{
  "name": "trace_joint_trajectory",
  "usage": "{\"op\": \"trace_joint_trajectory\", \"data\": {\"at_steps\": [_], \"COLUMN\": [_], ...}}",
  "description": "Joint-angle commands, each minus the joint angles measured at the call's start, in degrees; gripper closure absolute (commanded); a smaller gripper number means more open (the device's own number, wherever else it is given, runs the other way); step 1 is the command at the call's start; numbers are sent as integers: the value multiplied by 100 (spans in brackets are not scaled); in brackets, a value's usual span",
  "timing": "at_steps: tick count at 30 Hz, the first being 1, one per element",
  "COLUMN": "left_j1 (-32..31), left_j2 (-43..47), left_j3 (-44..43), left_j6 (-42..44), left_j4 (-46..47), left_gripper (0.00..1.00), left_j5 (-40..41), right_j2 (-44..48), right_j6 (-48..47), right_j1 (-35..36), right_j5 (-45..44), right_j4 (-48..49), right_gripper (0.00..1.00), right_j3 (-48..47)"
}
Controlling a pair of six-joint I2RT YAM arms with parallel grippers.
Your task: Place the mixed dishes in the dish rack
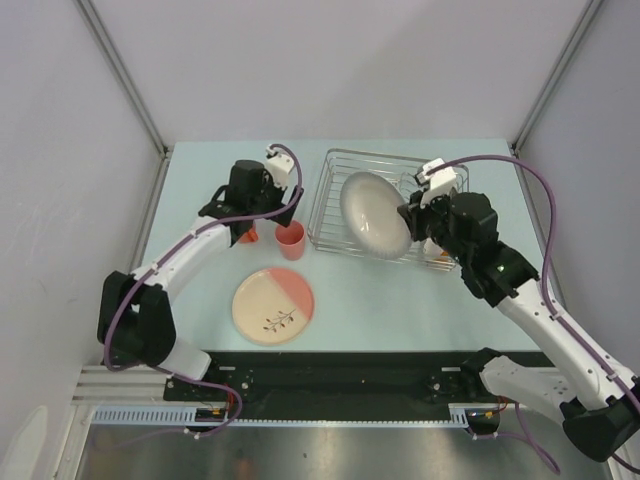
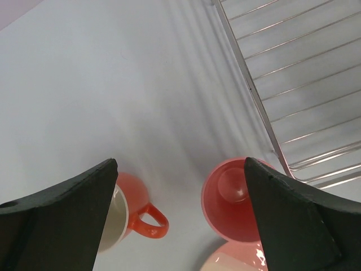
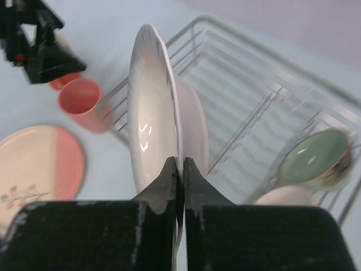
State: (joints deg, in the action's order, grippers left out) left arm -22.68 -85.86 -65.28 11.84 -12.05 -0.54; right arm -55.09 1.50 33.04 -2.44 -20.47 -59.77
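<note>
The right gripper (image 3: 180, 169) is clamped tight on the rim of the white plate (image 3: 152, 113), holding it on edge, not flat. To my eye that is the sensible way: a plate on edge can slip down between the upright tines of the dish rack (image 3: 254, 84). The plate stands over the rack's near left part, leaning a little. Its lower edge is hidden behind the fingers, so I cannot tell whether it already sits in a slot or hangs just above one.

At the rack's right end lies the green bowl (image 3: 313, 158), tipped on its side. A pale shape beside it may be the pale pink bowl, though too little shows to be sure.

The left gripper (image 2: 177, 169) hangs with its jaws spread wide and nothing between them, above the table (image 1: 400, 300) just left of the rack. Below it the orange mug (image 2: 132, 195) and the small pink cup (image 2: 231, 197) stand upright, near each other but apart; I would guess one of them is its next pick. The cream-and-pink plate (image 1: 273, 306) lies flat nearer the arms' bases, not yet loaded.
</note>
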Motion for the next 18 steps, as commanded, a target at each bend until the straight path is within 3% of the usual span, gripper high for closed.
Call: {"op": "trace_joint_trajectory", "data": {"at_steps": [1, 6, 12, 18], "left_j1": [62, 123, 220, 220], "left_j2": [509, 746, 677, 238], "left_j3": [-74, 190, 323, -28], "left_j6": [-182, -155, -164, -313], "left_j4": [-192, -192, -157, -201], "left_gripper": [0, 0, 0, 1], "left_j5": [-368, -456, -517, -763], "right_j2": [87, -886, -1951, -2436], "right_j6": [-2176, -3732, -5708, -6600], "right_j1": [-16, -175, -78, -122], "right_j5": [-504, -424, -1012, -1005], "right_j4": [2939, 3567, 3865, 3832], "right_gripper": [100, 100, 100, 100], "right_j3": [149, -227, -895, -1239]}}
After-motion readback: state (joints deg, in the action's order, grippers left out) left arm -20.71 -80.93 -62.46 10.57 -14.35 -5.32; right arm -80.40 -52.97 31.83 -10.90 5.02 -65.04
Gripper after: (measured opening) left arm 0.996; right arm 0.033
